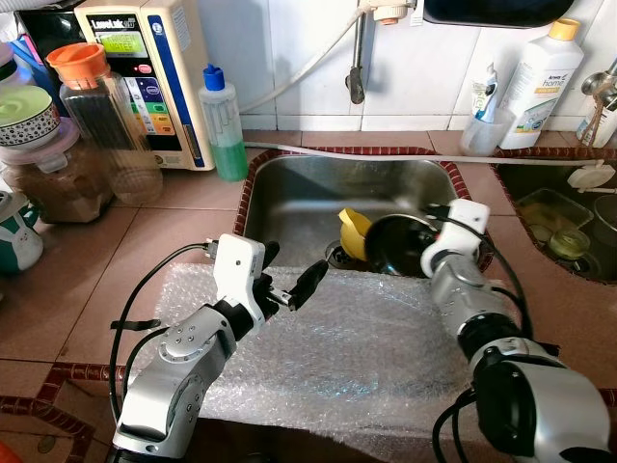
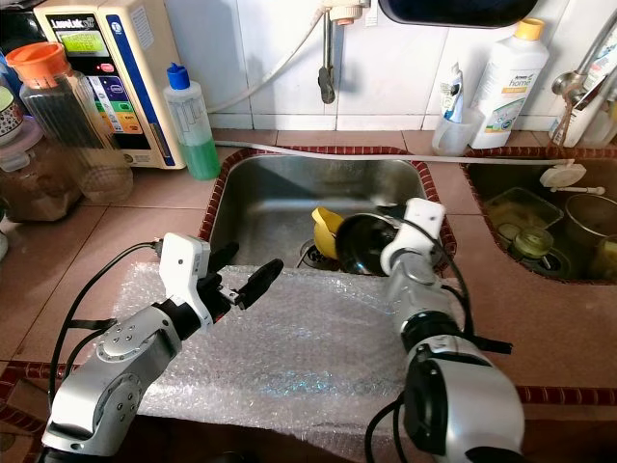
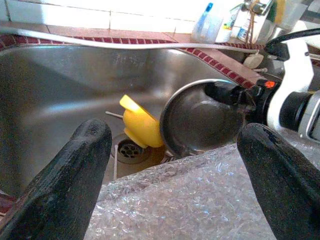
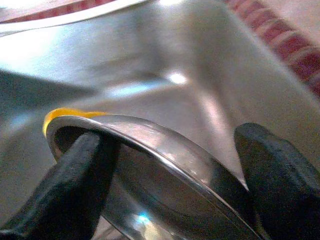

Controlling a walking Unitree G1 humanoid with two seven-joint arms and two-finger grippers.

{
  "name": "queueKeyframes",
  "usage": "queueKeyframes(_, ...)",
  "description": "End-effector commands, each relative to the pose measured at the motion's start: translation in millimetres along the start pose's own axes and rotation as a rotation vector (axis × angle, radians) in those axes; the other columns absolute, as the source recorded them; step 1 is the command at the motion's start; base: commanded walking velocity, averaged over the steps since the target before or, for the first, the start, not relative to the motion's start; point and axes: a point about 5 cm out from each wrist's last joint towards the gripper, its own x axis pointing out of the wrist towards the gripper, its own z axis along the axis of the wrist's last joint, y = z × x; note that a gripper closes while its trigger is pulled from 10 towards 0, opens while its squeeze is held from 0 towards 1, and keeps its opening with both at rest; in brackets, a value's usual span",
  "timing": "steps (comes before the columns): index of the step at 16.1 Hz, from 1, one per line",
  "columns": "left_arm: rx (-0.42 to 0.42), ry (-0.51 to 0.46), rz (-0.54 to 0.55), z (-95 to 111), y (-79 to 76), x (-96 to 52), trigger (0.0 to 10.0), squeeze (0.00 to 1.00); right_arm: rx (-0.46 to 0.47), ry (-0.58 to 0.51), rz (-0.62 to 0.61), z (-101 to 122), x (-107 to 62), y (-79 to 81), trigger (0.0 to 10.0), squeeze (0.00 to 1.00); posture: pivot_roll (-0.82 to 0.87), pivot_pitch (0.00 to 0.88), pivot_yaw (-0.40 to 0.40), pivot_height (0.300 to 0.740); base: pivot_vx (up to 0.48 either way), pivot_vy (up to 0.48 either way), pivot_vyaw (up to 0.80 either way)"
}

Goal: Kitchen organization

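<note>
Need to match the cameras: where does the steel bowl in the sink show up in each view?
Left eye view: steel bowl at the sink's front edge, beside the right gripper.
Right eye view: bowl just right of centre.
Left wrist view: bowl centre, tipped on edge.
Right wrist view: its rim between the fingers.
Shared landmark: the yellow cup touching the bowl.

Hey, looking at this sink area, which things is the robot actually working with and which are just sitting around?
In the job:
right gripper, fingers astride the rim of the steel bowl
yellow scoop beside the bowl
bubble wrap
left gripper, open above the wrap

Lying about:
green liquid bottle
orange-lidded jar
white detergent bottle
</note>
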Motion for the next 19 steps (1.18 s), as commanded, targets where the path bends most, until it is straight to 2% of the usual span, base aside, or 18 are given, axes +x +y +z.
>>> queueKeyframes(1, 0.020, -0.012, 0.001, 5, 0.7, 1.7, 10.0, 1.00, -0.012, 0.031, 0.019, -12, -2.3, 3.1, 10.0, 1.00, 0.17, 0.039, 0.073, 0.740, 0.000, 0.000, 0.00)
queueKeyframes(3, 0.020, -0.010, 0.001, 4, -0.1, 2.2, 10.0, 1.00, -0.013, 0.010, 0.013, -11, -2.9, 0.5, 10.0, 1.00, 0.17, 0.039, 0.073, 0.740, 0.000, 0.000, 0.00)
queueKeyframes(4, 0.021, -0.008, 0.001, 3, 0.1, 2.1, 10.0, 1.00, -0.012, -0.012, 0.091, -8, -2.8, 7.2, 10.0, 0.95, 0.17, 0.040, 0.072, 0.740, 0.000, 0.000, 0.00)
queueKeyframes(5, 0.022, -0.008, 0.002, 3, 0.4, 2.0, 10.0, 1.00, -0.106, -0.016, 0.087, -7, -2.5, 7.2, 10.0, 0.00, 0.17, 0.039, 0.072, 0.740, 0.000, 0.000, 0.00)
queueKeyframes(6, 0.025, -0.009, 0.004, 4, 0.6, 2.0, 10.0, 1.00, -0.132, -0.010, 0.066, -6, -2.0, 3.1, 10.0, 0.00, 0.17, 0.039, 0.072, 0.740, 0.000, 0.000, 0.00)
queueKeyframes(9, 0.033, -0.008, 0.013, 3, 1.7, 1.2, 10.0, 1.00, -0.195, 0.073, 0.220, -6, -0.8, 10.5, 10.0, 0.00, 0.18, 0.035, 0.066, 0.740, 0.000, 0.000, 0.00)
queueKeyframes(11, 0.036, -0.006, 0.013, 3, 1.6, 0.9, 10.0, 1.00, -0.273, 0.116, 0.291, -7, -1.2, 11.3, 10.0, 0.00, 0.18, 0.034, 0.066, 0.740, 0.000, 0.000, 0.00)
queueKeyframes(14, 0.041, -0.005, 0.010, 3, 1.1, 2.6, 10.0, 1.00, -0.446, 0.178, 0.432, -6, -3.2, 11.0, 10.0, 0.00, 0.18, 0.029, 0.062, 0.740, 0.000, 0.000, 0.00)
queueKeyframes(15, 0.045, -0.004, 0.007, 3, 0.9, 2.9, 10.0, 1.00, -0.468, 0.193, 0.511, -3, -4.2, 13.1, 10.0, 0.00, 0.18, 0.028, 0.063, 0.740, 0.000, 0.000, 0.00)
queueKeyframes(17, 0.047, -0.003, 0.002, 2, 0.6, 2.9, 10.0, 1.00, -0.436, 0.199, 0.544, 0, -4.5, 14.5, 10.0, 0.00, 0.18, 0.026, 0.063, 0.740, 0.000, 0.000, 0.00)
queueKeyframes(18, 0.048, -0.003, -0.001, 2, 0.2, 3.2, 10.0, 0.85, -0.425, 0.185, 0.556, 2, -4.4, 15.2, 10.0, 0.00, 0.18, 0.024, 0.064, 0.740, 0.000, 0.000, 0.00)
queueKeyframes(19, 0.051, -0.003, -0.008, 2, -0.6, 3.7, 10.0, 0.00, -0.320, 0.133, 0.486, 12, -1.2, 13.4, 10.0, 0.00, 0.17, 0.022, 0.064, 0.740, 0.000, 0.000, 0.00)
